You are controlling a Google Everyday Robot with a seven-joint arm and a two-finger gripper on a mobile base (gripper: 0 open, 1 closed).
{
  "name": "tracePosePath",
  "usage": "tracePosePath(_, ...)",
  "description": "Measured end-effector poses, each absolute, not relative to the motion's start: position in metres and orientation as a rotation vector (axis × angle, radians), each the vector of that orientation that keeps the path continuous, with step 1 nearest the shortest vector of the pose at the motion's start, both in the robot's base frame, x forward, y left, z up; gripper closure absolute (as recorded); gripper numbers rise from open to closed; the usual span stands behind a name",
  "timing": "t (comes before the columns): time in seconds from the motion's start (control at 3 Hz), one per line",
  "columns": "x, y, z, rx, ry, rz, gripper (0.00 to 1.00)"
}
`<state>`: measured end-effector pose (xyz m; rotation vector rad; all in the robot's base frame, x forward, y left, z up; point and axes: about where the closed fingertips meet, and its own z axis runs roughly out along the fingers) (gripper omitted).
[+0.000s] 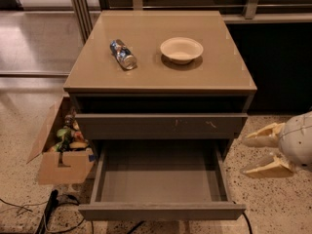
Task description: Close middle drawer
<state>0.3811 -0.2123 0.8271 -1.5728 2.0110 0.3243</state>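
Observation:
The middle drawer point(161, 211) is pulled far out of the grey-brown cabinet point(161, 88). Its plain flat front faces me low in the view, and the tray inside holds nothing. Above it sits the drawer front with whitish scuff marks point(161, 126), pushed in. My gripper point(243, 156) is to the right of the cabinet, beside the open drawer's right side and apart from it. Its two pale fingers point(263, 134) point left and stand spread with nothing between them.
A crushed can point(123, 54) and a pale bowl point(181, 49) rest on the cabinet top. An open cardboard box point(61, 152) of small items stands on the floor to the left. Cables point(48, 211) lie at the lower left. A dark wall panel stands behind to the right.

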Motion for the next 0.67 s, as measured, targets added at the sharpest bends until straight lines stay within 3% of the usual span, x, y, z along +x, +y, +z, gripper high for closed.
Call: tracePosePath(0.67,0.3763,-0.1987,0.8108,-1.509,1.990,0.415,0.94)
